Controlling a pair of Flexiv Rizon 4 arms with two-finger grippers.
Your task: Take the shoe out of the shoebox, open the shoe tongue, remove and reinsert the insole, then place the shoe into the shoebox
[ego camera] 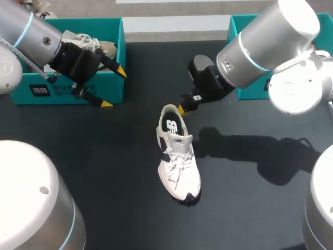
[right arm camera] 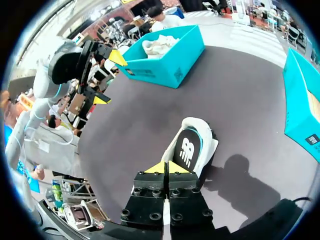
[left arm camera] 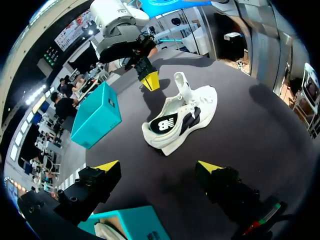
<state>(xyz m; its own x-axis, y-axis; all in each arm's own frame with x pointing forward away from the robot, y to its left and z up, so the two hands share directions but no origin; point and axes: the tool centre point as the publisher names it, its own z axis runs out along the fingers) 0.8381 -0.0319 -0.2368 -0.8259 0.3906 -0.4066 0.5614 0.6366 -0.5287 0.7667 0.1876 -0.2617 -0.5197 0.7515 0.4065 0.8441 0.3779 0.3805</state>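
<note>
One shoe (ego camera: 178, 156) on table (ego camera: 104, 156) | left pincer (ego camera: 113, 87) spread wide by shoebox (ego camera: 21, 96) | right pincer (right arm camera: 163, 167) closed, above heel end

The table (ego camera: 104, 166) in front of me is dark and matte. A white shoe (ego camera: 178, 159) stands on its sole near the middle (heel toward the far edge, toe toward me). Two teal boxes sit along the far side, well apart: the left shoebox (ego camera: 67, 89) on my left, the right shoebox (ego camera: 235, 25) on my right. The shoe touches neither.
</note>
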